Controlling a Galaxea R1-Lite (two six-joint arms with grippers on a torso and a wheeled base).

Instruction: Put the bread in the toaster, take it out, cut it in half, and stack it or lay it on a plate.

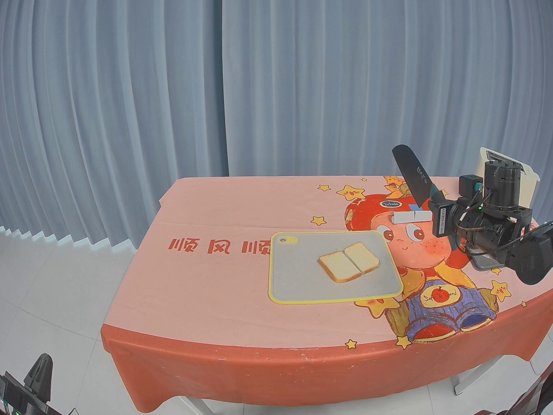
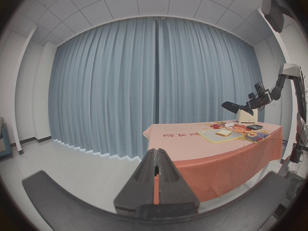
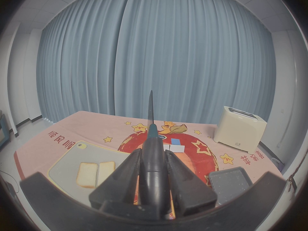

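Two bread halves (image 1: 349, 261) lie side by side, touching, on the grey cutting board (image 1: 299, 283) with a yellow rim. In the right wrist view the bread halves (image 3: 95, 174) sit on the board (image 3: 64, 164). My right gripper (image 1: 439, 210) hangs above the table's right side, shut on a black knife (image 1: 413, 174) whose blade points up and away. The knife (image 3: 150, 135) runs between the right gripper's fingers (image 3: 187, 177). A cream toaster (image 3: 239, 133) stands at the far right. A dark square plate (image 3: 229, 183) lies under that arm. My left gripper (image 2: 156, 177) is shut, low and left of the table.
A white block (image 1: 411, 217) with a small blue piece (image 3: 175, 141) lies on the orange cartoon tablecloth (image 1: 219, 283) behind the board. Blue curtains hang behind the table. The table's left half is bare cloth.
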